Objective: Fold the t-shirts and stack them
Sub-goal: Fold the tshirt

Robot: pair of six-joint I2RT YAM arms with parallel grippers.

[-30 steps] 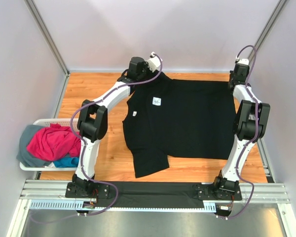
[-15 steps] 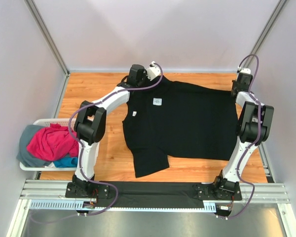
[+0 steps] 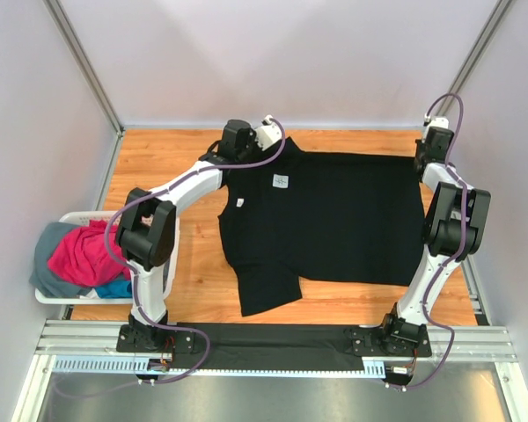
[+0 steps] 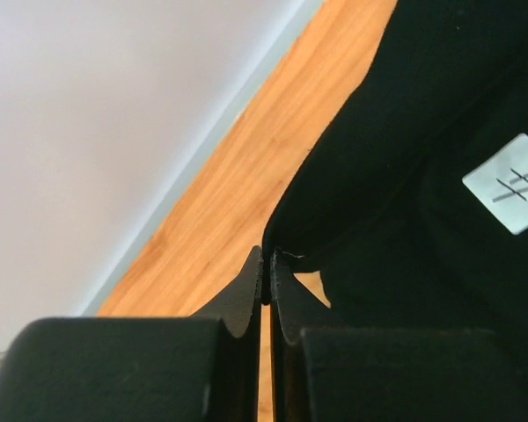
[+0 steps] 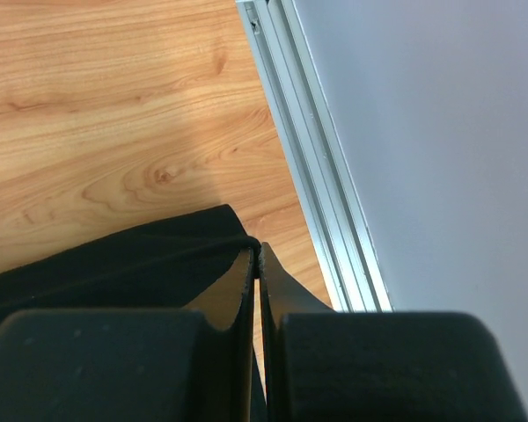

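Note:
A large black t-shirt lies spread on the wooden table, with a white label near its collar and one sleeve pointing toward the near edge. My left gripper is shut on the shirt's far left edge, and its wrist view shows the cloth pinched between the jaws. My right gripper is shut on the far right corner, and its wrist view shows that corner held at the fingertips. The pink, blue and grey shirts lie bunched in the basket.
The white slotted basket stands at the table's left edge. An aluminium rail and a wall run close beside my right gripper. A back wall stands just beyond the far edge. A black strip lies between the arm bases.
Both grippers have moved a little toward the near edge, above the table, still holding the shirt's far corners. The left arm has swung left. The shirt's far edge now lies lower and flatter.

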